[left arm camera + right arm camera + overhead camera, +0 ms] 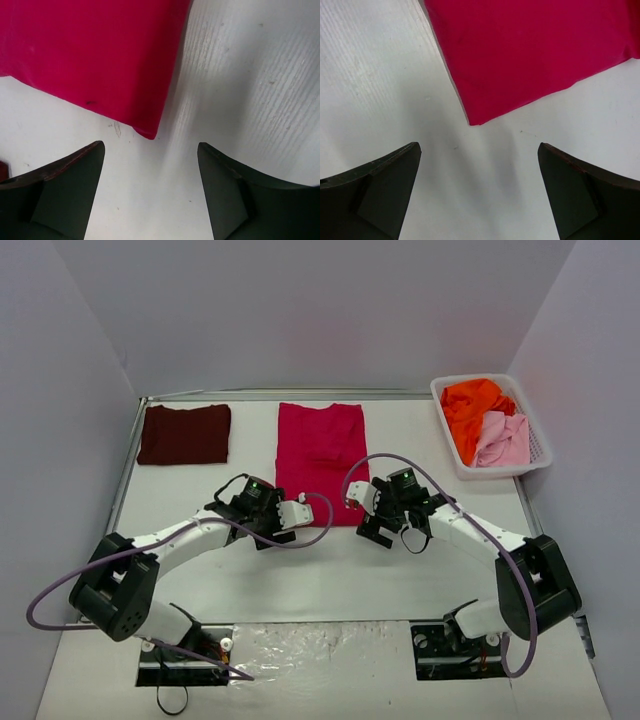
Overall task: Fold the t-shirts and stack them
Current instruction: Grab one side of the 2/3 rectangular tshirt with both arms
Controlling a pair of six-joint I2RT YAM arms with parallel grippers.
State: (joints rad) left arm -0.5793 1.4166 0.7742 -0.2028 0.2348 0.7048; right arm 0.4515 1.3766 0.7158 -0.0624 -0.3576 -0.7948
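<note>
Top external view puts the crimson shirt (318,455) flat at the middle of the table (340,580), lying as a long, narrow rectangle with its near hem toward the arms. Each near corner has a gripper just beside it. On the left wrist camera the left gripper (150,145) has its fingers spread wide with only bare table between them, and the shirt's corner lies just beyond the tips. The right gripper (479,146) is set the same way at the other corner, fingers apart and holding nothing.

A dark maroon shirt (184,434) lies folded at the far left, well apart from the crimson one. At the far right, a white basket (540,455) holds an orange shirt (475,410) and a pink shirt (503,440), both crumpled.

I judge this to be the crimson shirt's lengthwise fold, about to begin. The next move calls for both grippers to drop onto their corners and pinch the cloth cleanly. They then need to lift together and carry the hem toward the far edge evenly, so the fold lands square.
</note>
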